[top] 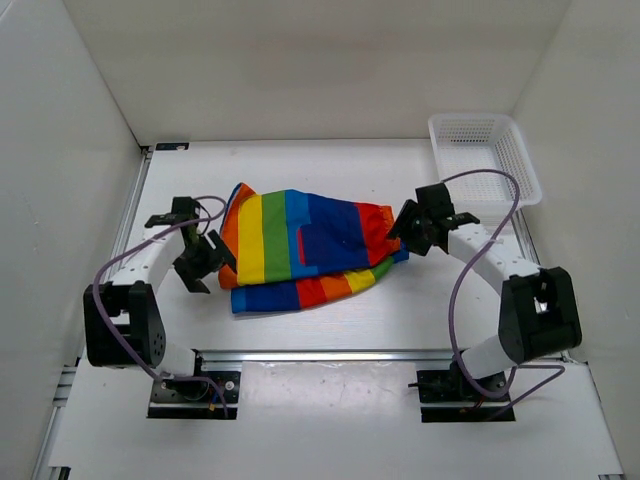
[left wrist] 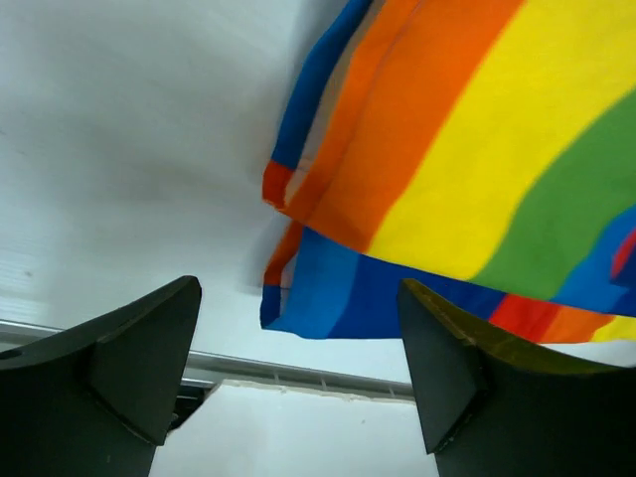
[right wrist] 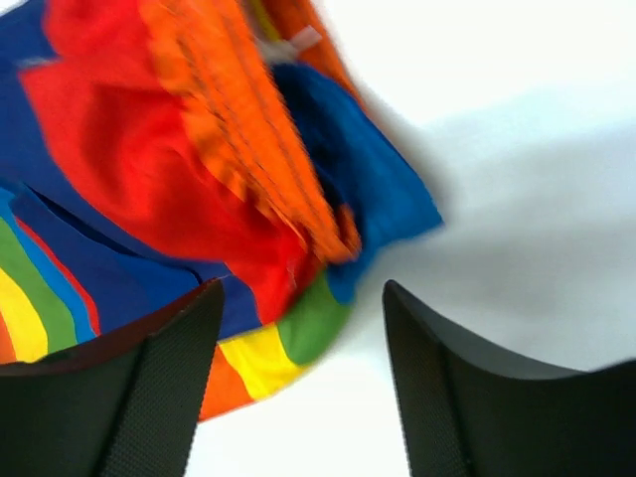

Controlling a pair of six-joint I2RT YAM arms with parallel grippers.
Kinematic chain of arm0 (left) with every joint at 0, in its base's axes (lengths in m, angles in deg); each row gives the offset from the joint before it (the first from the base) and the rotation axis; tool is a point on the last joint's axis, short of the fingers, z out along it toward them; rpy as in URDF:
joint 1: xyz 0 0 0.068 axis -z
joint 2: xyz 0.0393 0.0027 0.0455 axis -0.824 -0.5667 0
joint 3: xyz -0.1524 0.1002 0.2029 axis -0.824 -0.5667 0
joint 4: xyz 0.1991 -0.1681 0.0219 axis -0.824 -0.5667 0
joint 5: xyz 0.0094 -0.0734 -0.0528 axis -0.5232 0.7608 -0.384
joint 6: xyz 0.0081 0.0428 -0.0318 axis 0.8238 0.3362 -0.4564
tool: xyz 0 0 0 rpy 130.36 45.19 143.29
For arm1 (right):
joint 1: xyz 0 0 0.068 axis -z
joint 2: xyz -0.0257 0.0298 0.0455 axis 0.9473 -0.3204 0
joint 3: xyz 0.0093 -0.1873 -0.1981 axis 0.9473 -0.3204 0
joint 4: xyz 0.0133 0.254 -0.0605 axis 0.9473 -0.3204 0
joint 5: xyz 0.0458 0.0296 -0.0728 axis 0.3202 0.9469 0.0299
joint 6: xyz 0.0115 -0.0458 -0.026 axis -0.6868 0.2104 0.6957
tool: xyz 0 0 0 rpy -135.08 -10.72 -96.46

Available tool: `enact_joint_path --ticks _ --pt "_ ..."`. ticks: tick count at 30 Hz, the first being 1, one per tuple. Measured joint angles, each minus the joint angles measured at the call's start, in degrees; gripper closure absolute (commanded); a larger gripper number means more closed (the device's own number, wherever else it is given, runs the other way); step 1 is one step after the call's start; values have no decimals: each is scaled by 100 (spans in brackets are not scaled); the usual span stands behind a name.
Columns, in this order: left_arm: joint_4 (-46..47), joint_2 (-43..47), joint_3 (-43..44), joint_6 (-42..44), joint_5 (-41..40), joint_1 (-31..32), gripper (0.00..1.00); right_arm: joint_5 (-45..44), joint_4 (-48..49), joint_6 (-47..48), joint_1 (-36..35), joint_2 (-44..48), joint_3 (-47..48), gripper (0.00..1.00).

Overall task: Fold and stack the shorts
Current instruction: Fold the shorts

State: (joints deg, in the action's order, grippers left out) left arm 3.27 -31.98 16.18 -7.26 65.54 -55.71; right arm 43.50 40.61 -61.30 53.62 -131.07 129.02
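Observation:
The rainbow-striped shorts [top: 305, 248] lie folded over on the white table, between the two arms. My left gripper [top: 207, 258] is open and empty just left of the shorts' left edge; its wrist view shows the orange, yellow and blue cloth [left wrist: 467, 159] ahead of the jaws [left wrist: 298, 348]. My right gripper [top: 408, 228] is open and empty at the shorts' right end, where the red and orange waistband [right wrist: 209, 149] bunches up in front of the jaws [right wrist: 303, 343].
A white plastic mesh basket [top: 484, 158] stands at the back right corner. White walls enclose the table. A metal rail [top: 320, 355] runs along the near edge, between the arm bases.

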Motion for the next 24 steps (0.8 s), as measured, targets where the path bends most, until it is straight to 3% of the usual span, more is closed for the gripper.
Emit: enact_joint_path --ticks 2,9,14,15,19,20,22,24 --pt "131 -57 -289 -66 90 2 18 98 7 284 -2 -372 345 43" --pt "640 -560 -348 -122 149 -2 11 236 57 776 -2 -1322 833 44" --pt "828 -979 -313 -105 166 4 15 232 46 887 0 -1403 833 34" --pt "846 -1038 -313 -105 168 13 19 210 46 916 -2 -1403 833 34" --pt "929 -1189 -306 -109 173 48 71 146 42 984 -4 -1403 833 36" --pt "935 -1222 -297 -107 175 52 89 144 42 988 -4 -1403 833 40" --pt "933 -1276 -238 -94 184 66 90 146 44 1001 -4 -1403 833 47" --pt "929 -1307 -151 -79 188 74 90 173 48 1036 -4 -1410 833 67"
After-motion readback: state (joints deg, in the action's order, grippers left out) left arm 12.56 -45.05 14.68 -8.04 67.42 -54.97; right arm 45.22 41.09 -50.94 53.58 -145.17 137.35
